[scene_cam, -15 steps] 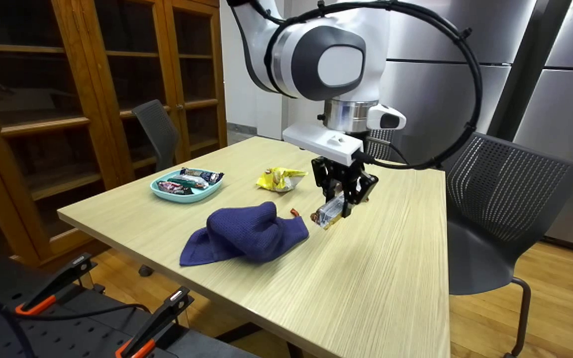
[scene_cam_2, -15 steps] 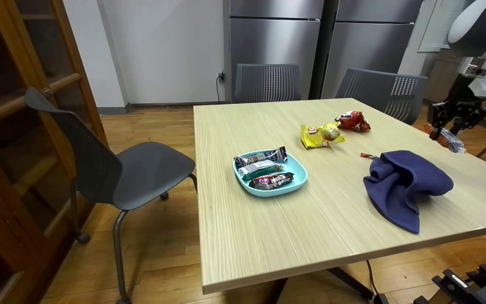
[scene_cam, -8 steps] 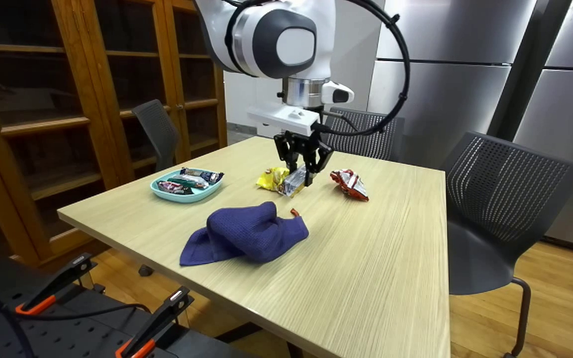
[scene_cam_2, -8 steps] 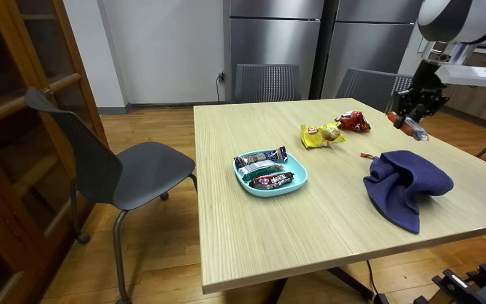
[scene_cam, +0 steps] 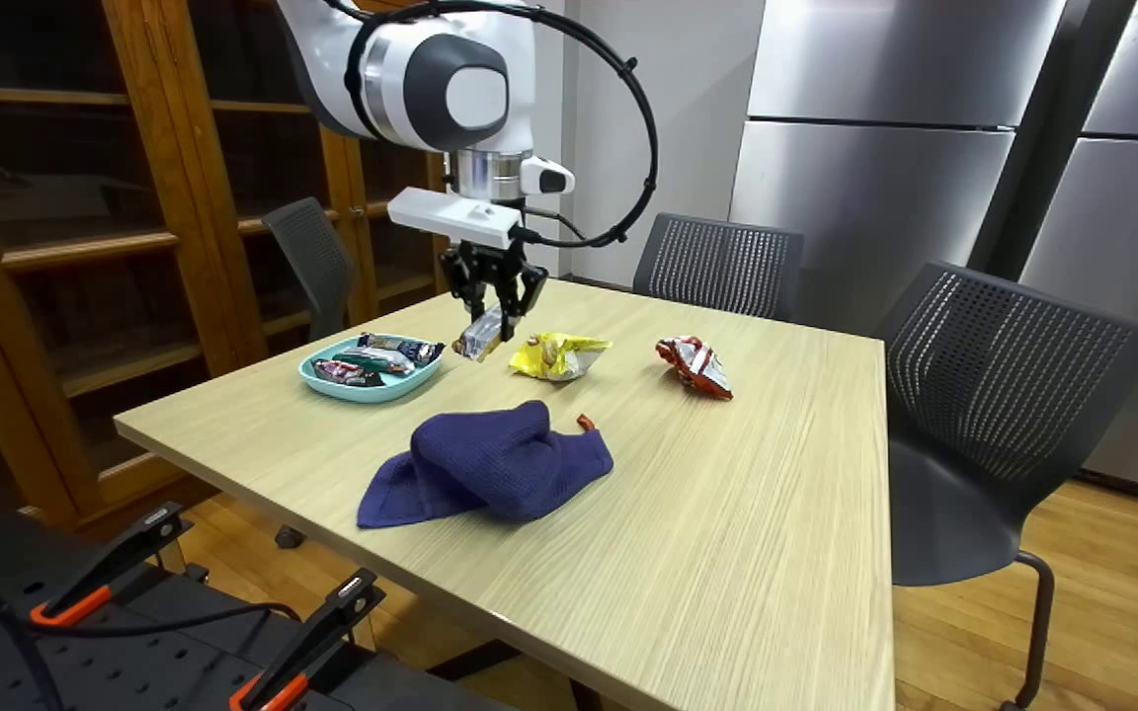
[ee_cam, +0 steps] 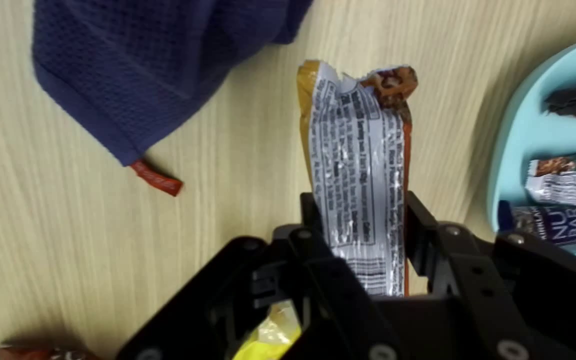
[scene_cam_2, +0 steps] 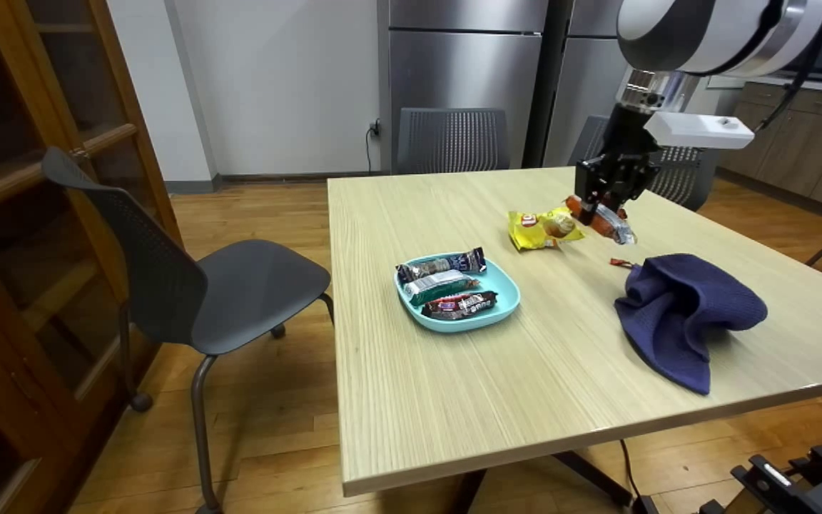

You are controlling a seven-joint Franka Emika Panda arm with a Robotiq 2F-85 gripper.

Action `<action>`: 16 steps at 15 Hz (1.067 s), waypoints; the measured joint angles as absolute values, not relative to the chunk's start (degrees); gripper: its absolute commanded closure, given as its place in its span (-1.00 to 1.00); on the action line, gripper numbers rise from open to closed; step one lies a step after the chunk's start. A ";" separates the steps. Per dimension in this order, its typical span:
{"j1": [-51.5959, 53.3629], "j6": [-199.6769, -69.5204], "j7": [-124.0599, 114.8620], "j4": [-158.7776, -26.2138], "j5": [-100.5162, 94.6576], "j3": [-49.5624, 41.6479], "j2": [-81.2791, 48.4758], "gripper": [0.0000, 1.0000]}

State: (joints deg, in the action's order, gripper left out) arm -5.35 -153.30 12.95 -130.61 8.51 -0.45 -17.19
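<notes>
My gripper (ee_cam: 361, 215) is shut on a wrapped snack bar (ee_cam: 358, 150), with one finger along each long side. The bar's silver, printed back faces the wrist camera; its edges are orange-brown. In an exterior view the gripper (scene_cam: 492, 318) carries the bar (scene_cam: 478, 336) above the table, between the turquoise tray (scene_cam: 371, 395) and a yellow snack packet (scene_cam: 554, 357). Three wrapped bars lie in the tray (scene_cam_2: 502, 285). In the wrist view, the tray (ee_cam: 510, 135) is to the right of the held bar, and the yellow packet (ee_cam: 268, 342) is partly hidden behind the gripper.
A crumpled dark blue cloth (scene_cam: 500, 464) with a red tag (ee_cam: 160, 180) lies near the table's front. A red packet (scene_cam: 695, 365) is farther along the tabletop (scene_cam: 747, 553). Chairs (scene_cam_2: 261, 285) stand around the table; a glass-door cabinet (scene_cam: 164, 227) is beside it.
Gripper and bar have moved left in both exterior views, past the yellow packet in one of them, and closer to the tray. The grip is unchanged. The red packet has come into clear sight in an exterior view.
</notes>
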 measured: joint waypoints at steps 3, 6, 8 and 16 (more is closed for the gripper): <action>-2.68 -153.43 11.75 -129.86 8.51 1.46 -18.74 0.66; -0.70 -153.43 11.55 -128.13 8.39 2.79 -21.32 0.66; 0.46 -153.43 11.55 -126.72 7.92 3.36 -23.19 0.66; 4.87 -153.22 11.40 -121.41 1.36 4.20 -29.22 0.66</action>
State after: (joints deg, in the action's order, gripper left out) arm 4.87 -153.22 11.40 -121.41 1.36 4.20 -29.22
